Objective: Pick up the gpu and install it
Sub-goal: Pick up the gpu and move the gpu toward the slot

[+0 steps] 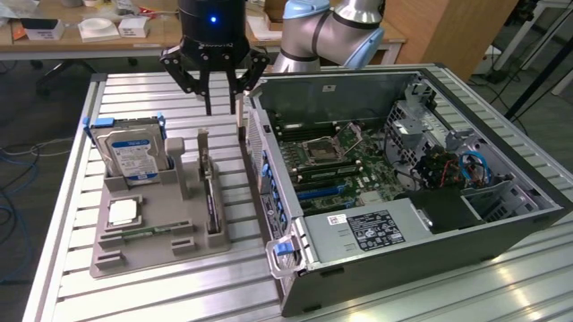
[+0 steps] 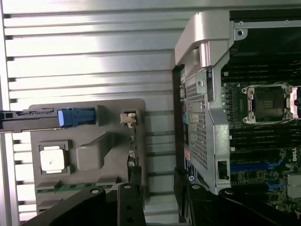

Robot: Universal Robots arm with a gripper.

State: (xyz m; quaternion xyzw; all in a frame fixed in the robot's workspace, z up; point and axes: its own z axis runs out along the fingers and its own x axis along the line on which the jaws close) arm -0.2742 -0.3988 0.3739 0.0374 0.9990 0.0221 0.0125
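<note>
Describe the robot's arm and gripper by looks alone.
The arm is silver-grey tubing with light blue joint caps. The gripper is black, with two jointed fingers under a black housing that carries a small glowing blue light.

gpu (image 1: 211,194): one card
claw (image 1: 221,107): one
hard drive (image 1: 133,155): one, blue-labelled
processor (image 1: 123,212): one loose chip
memory stick (image 1: 143,233): one in the tray
grey tray (image 1: 161,258): one
computer case (image 1: 376,285): one, open
worktop (image 1: 179,295): one
</note>
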